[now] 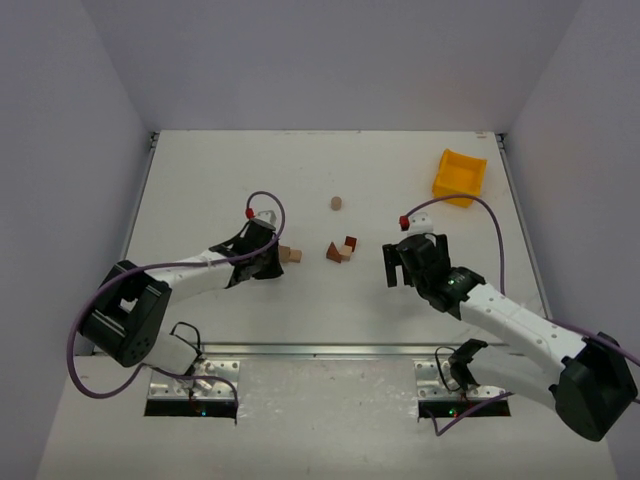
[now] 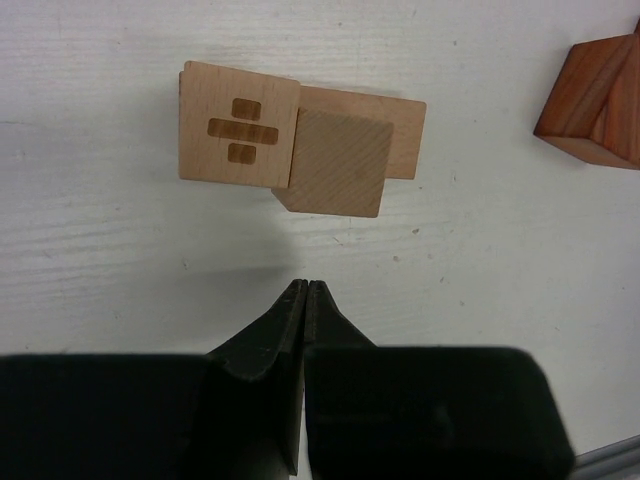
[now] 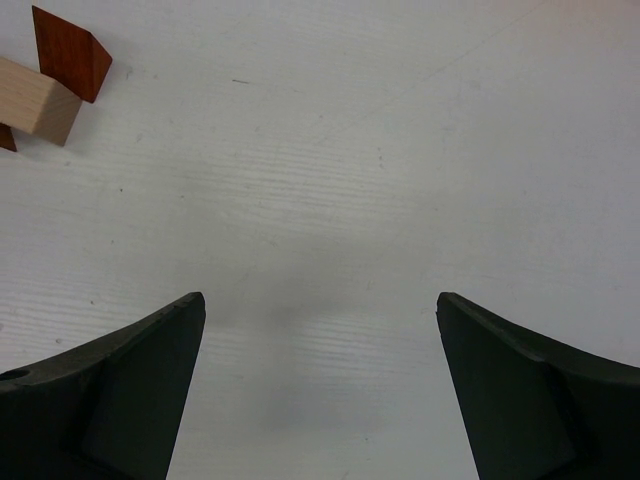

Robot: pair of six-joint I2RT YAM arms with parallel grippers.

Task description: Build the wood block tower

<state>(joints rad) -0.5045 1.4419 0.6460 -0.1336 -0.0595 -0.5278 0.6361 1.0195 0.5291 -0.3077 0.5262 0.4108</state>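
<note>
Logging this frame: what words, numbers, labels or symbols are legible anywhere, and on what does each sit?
"÷": a darker division sign on the top face of the pale block, seen in the left wrist view.
Nothing else can be read: the plain block beside it, the reddish block and the yellow bin show no marks.

The only readable mark is a division sign (image 2: 243, 130), a bar with a short dash above and below, burned dark on the pale wooden cube (image 2: 205, 95) just ahead-left of the left gripper (image 2: 304, 290).
</note>
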